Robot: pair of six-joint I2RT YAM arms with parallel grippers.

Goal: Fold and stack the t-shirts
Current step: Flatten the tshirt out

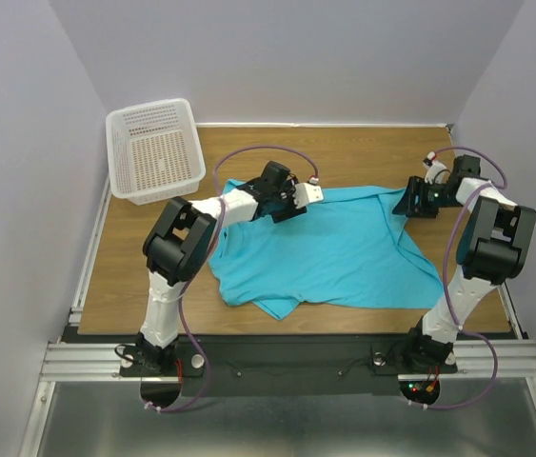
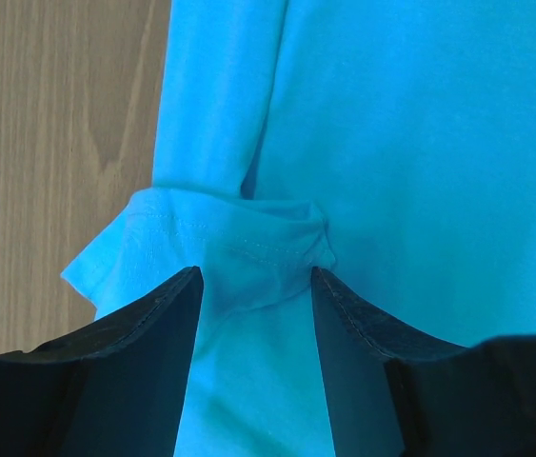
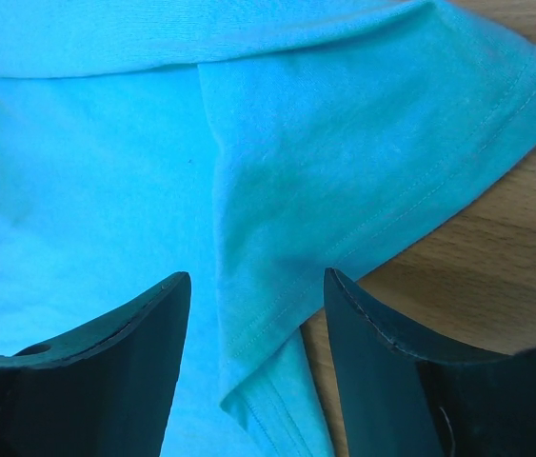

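Observation:
A turquoise t-shirt lies spread and rumpled on the wooden table. My left gripper is down on its far left part, jaws apart. In the left wrist view a bunched sleeve hem sits just ahead of that gripper, with cloth filling the gap between the fingers. My right gripper is at the shirt's far right corner. In the right wrist view it stands open astride the stitched hem of a folded-over sleeve, one finger over cloth and the other finger over bare wood.
A white mesh basket stands at the far left corner of the table. Bare wood shows behind the shirt and along the left side. Grey walls close in on three sides.

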